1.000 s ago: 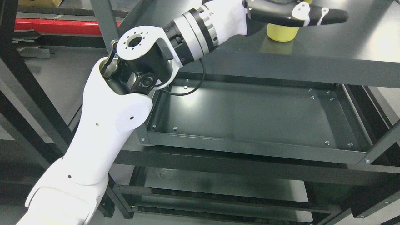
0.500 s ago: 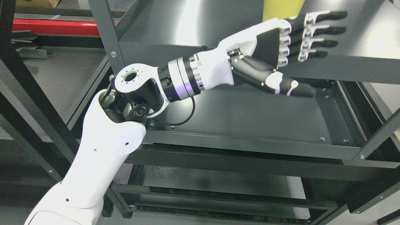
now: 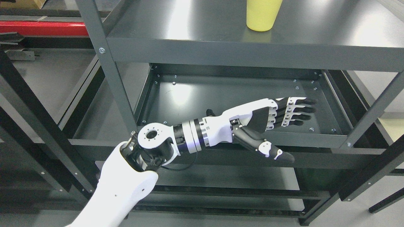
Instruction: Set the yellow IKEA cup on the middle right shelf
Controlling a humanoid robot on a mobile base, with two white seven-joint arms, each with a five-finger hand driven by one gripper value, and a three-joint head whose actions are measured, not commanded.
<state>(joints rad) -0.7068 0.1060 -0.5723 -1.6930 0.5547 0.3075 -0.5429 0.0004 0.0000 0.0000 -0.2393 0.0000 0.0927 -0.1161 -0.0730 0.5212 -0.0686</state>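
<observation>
One yellow cup (image 3: 263, 14) atop shelf (image 3: 195, 47)

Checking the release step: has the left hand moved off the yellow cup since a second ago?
Yes. The left hand has dropped from the yellow cup on the upper shelf to below that shelf's front edge, fingers spread and empty.
</observation>
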